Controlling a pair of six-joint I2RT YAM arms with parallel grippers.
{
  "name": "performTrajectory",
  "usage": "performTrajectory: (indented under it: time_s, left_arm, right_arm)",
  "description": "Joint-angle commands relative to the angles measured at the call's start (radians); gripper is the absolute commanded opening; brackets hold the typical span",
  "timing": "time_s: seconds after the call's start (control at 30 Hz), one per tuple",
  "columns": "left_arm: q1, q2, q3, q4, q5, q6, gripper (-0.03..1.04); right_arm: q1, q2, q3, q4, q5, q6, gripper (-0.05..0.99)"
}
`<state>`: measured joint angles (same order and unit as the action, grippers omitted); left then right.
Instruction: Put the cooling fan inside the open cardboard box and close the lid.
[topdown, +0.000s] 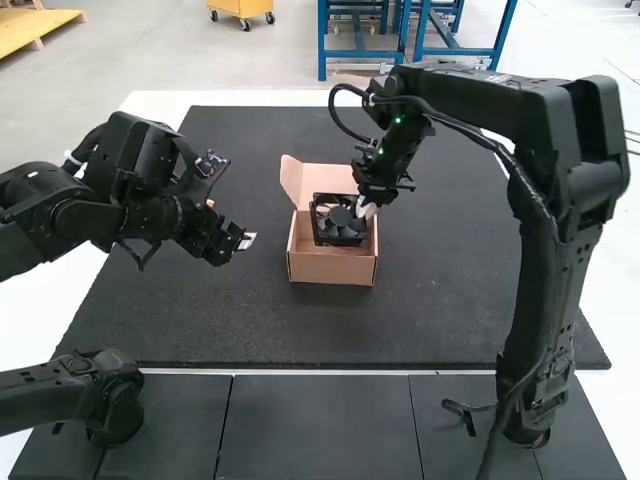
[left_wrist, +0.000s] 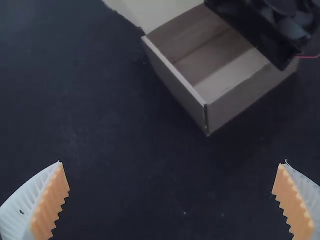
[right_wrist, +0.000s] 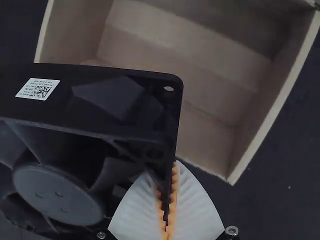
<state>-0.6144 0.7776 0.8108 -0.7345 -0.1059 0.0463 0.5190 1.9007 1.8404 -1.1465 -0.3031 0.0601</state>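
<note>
Right gripper (right_wrist: 167, 202) clamps its white ribbed, orange-padded fingers (right_wrist: 192, 207) on the frame edge of the black square plastic cooling fan (topdown: 338, 221). The fan hangs tilted over the mouth of the small brown open cardboard box (topdown: 331, 264), whose lid flap (topdown: 297, 180) stands up at the back. Over to the left gripper (left_wrist: 170, 205): spread wide, holding nothing, hovering over the black rubber mat (topdown: 455, 290) near the box's left side.
</note>
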Motion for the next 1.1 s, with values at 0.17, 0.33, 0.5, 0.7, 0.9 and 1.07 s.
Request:
performTrajectory:
  time_s: [0.17,0.33,0.5,0.7,0.9,1.07]
  left_arm:
    - [0.004,-0.012,0.001,0.017,-0.009,0.012,0.96]
    - [0.004,-0.012,0.002,0.018,-0.009,0.012,0.96]
    - [0.002,-0.012,0.005,0.026,-0.009,0.012,0.96]
    - [0.001,-0.012,0.008,0.024,-0.009,0.013,0.96]
    - [0.004,-0.012,0.011,0.026,-0.009,0.013,0.96]
    - [0.001,-0.012,0.011,0.037,-0.009,0.013,0.96]
  right_arm:
    - [0.009,0.083,0.123,0.004,-0.022,0.066,-0.02]
    - [0.033,0.103,0.129,0.007,-0.019,0.109,-0.02]
    - [0.047,0.118,0.125,0.031,0.002,0.172,-0.02]
    - [0.044,0.135,0.106,0.039,0.015,0.208,-0.02]
    - [0.039,0.155,0.105,0.056,0.032,0.222,-0.02]
    - [0.024,0.175,0.1,0.062,0.042,0.216,-0.02]
